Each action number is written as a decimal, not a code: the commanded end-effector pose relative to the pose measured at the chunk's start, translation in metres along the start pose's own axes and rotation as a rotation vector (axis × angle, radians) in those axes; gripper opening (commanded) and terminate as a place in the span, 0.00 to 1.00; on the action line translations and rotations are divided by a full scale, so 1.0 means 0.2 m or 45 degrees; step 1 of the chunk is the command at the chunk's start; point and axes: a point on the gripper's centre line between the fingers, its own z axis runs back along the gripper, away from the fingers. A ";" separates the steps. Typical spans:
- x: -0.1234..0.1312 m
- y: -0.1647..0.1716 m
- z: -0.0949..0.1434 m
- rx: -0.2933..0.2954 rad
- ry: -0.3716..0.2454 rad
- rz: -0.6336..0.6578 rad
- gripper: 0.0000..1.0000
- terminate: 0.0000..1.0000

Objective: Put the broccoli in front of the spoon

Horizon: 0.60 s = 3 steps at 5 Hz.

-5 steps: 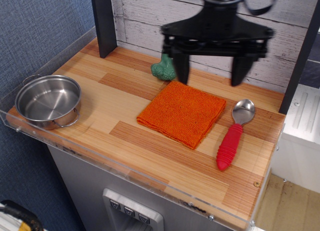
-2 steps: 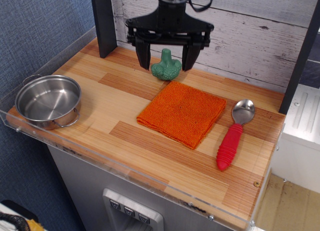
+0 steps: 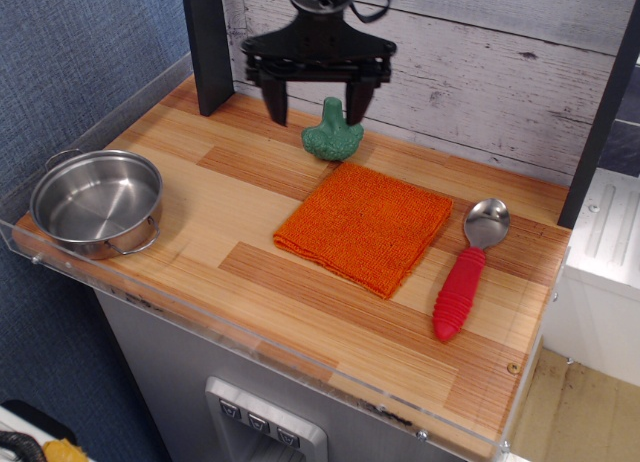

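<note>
Nearest me a steel pot [image 3: 97,202] is sitting on the table [image 3: 250,282], the spoon [image 3: 470,267] is lying beside an orange cloth [image 3: 364,225], and behind the cloth the broccoli [image 3: 332,132] is resting beneath the spread-apart pincer [image 3: 317,100].
</note>
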 end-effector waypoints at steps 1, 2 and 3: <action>0.18 -0.06 -0.07 -0.054 -0.132 -0.074 1.00 0.00; 0.23 -0.03 -0.11 -0.050 -0.132 -0.091 1.00 0.00; 0.27 -0.03 -0.15 -0.072 -0.153 -0.099 1.00 0.00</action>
